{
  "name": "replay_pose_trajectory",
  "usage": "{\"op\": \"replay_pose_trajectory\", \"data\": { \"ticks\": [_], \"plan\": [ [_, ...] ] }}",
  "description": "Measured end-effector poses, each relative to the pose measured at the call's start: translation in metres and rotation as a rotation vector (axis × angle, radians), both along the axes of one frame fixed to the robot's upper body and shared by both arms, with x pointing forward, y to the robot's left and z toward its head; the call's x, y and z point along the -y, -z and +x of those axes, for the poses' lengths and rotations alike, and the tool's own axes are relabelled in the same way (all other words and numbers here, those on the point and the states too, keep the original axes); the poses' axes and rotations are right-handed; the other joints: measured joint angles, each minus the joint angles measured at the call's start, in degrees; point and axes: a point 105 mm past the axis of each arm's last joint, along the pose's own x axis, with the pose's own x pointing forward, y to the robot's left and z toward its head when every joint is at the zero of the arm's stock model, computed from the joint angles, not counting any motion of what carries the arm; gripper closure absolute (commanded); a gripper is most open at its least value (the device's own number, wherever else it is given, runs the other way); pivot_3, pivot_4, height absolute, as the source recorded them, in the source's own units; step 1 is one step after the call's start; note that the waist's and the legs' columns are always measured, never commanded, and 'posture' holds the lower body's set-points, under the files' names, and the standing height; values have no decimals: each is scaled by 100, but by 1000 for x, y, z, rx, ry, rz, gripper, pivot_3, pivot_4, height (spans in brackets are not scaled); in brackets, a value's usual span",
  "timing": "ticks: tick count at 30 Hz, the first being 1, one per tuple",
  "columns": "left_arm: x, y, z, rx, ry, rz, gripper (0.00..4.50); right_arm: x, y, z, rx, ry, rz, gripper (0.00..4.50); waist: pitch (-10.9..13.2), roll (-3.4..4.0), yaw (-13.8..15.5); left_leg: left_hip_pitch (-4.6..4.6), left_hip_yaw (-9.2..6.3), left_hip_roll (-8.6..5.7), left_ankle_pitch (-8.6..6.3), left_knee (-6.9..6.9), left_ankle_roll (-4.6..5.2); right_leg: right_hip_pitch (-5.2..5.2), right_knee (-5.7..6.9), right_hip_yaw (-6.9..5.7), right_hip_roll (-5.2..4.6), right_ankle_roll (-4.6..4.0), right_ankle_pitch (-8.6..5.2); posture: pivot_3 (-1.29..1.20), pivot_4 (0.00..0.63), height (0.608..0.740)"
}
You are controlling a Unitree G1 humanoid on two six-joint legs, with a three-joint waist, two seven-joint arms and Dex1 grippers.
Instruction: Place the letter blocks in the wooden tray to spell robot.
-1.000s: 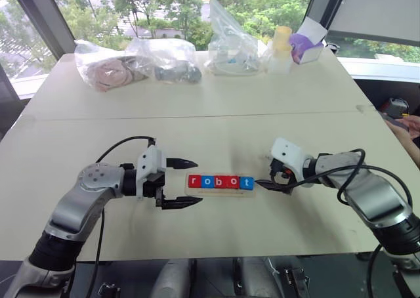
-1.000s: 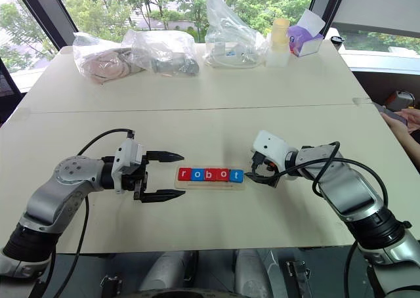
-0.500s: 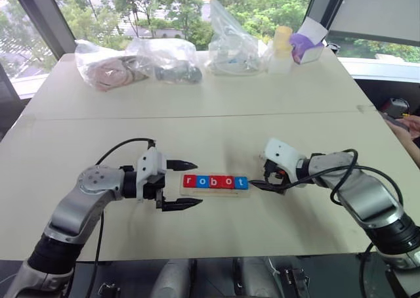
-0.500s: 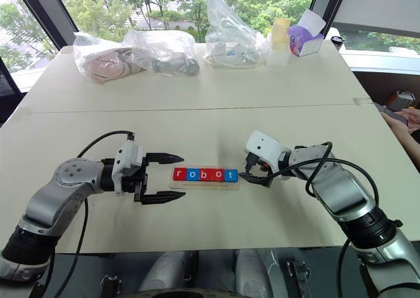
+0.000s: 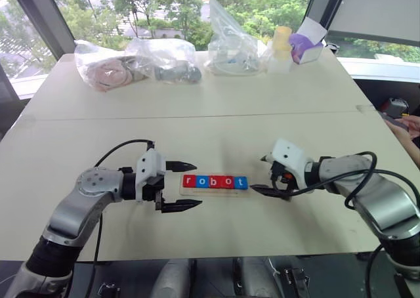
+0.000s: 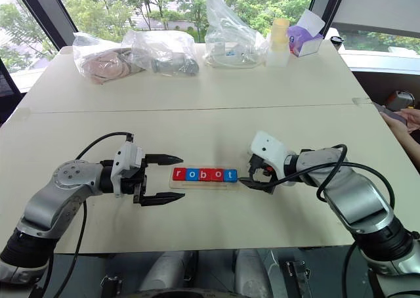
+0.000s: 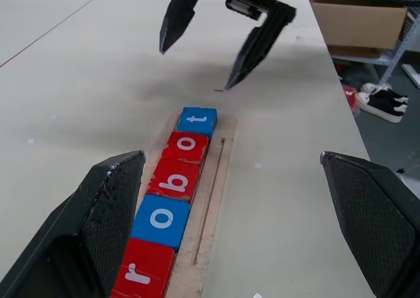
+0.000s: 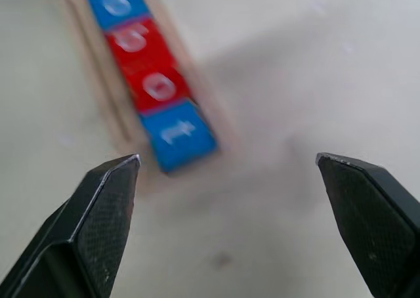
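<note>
Bags (image 5: 167,56) lie well behind tray (image 7: 211,206); left fingers (image 7: 92,219), right fingers (image 8: 98,226) both wide, empty.

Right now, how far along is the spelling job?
Looks finished: five letter blocks sit in the wooden tray reading r-o-b-o-t. Nothing is in hand; the left gripper is open around the r end, the right gripper open just past the t. Left, probably: only backing both arms away.
</note>
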Motion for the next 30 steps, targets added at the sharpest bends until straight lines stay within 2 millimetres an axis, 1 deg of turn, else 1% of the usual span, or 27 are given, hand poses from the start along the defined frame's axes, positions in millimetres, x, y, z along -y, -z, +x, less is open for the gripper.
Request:
{"op": "replay_pose_trajectory", "data": {
  "ticks": [6,19,24,30],
  "plan": [
    [0,0,0,1,0,0,0,-8,4,-1,-5,0,19,54,0,0,-2,0,0,0,0,0,0,0,0,0,0,-1,0,0,150,740],
    [0,0,1,0,-4,0,0,-10,27,15,-5,22,-2,54,0,0,-10,0,0,-1,0,0,0,-1,1,0,6,0,0,0,150,740],
    [0,0,1,-1,-8,0,0,-14,22,23,34,23,9,54,0,0,-7,0,0,-1,0,0,0,-1,1,0,7,0,0,0,150,740],
    [0,0,2,-1,-14,0,0,-14,22,23,30,22,10,54,0,0,-5,0,0,-2,0,0,0,-1,1,0,6,0,0,0,150,740]
  ]
}}
